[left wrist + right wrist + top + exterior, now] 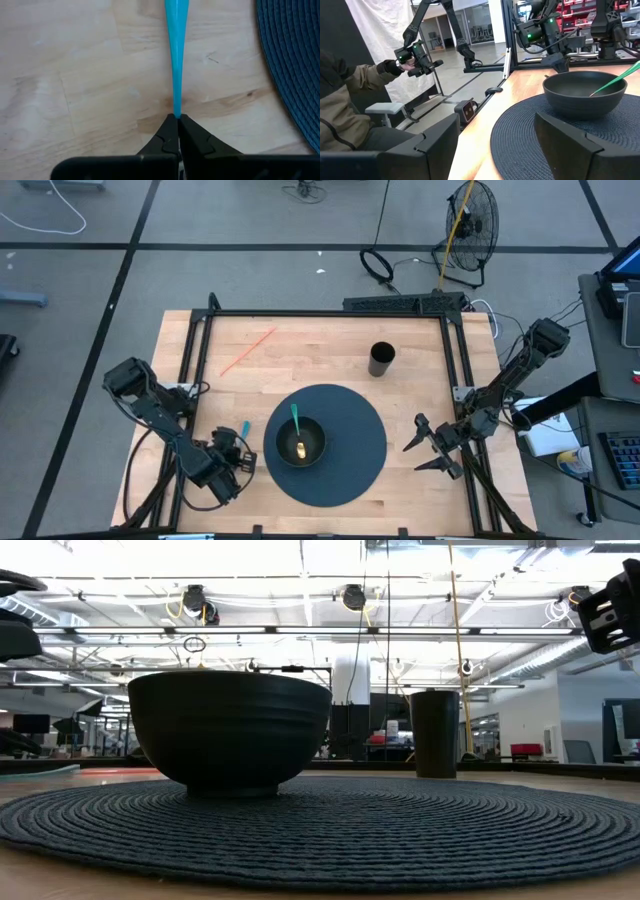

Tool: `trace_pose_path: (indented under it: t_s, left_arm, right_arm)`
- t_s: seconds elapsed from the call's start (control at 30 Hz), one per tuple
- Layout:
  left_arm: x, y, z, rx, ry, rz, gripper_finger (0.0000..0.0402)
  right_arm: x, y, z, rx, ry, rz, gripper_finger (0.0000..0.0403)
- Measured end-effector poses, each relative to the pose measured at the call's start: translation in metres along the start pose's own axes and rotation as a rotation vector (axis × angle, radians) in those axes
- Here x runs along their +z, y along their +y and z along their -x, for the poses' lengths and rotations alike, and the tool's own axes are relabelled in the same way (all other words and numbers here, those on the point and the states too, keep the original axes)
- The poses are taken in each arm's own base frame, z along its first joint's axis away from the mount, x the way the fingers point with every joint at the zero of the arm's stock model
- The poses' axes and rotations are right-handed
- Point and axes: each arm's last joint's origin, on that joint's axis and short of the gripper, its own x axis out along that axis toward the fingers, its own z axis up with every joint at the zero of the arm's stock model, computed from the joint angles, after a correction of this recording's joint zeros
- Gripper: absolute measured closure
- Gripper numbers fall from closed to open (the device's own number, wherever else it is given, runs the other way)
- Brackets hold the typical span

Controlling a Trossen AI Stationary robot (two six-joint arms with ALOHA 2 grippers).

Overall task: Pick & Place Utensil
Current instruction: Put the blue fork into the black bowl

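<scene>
Left claw (236,457) pinching blue utensil (243,428) left of bowl (300,442) | right claw (432,448) spread, right of bowl, holding nothing

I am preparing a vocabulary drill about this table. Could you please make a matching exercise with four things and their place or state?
Things:
1. left gripper
2. right gripper
3. green utensil
4. black cup

Place or state:
A. stands on bare wood beyond the mat
B. fingers open, beside the mat
C. rests in the bowl
D. shut on the blue utensil

Pairs: 1-D, 2-B, 3-C, 4-A
</scene>
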Motion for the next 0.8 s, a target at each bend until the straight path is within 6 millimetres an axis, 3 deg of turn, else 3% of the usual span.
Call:
trace_pose_path:
  t_s: [0.37, 0.6, 0.8]
  left_arm:
    - [0.004, -0.005, 0.011, -0.037, -0.093, -0.011, 0.0402]
    - [0.012, -0.019, 0.049, -0.071, -0.234, -0.058, 0.0402]
    - [0.021, -0.034, 0.083, -0.219, -0.416, -0.109, 0.0402]
  right_arm:
    - [0.0, 0.0, 0.0, 0.0, 0.0, 0.002, 0.0152]
    - [0.0, 0.0, 0.0, 0.0, 0.0, 0.003, 0.0152]
    - [0.0, 0.0, 0.0, 0.0, 0.0, 0.003, 0.0152]
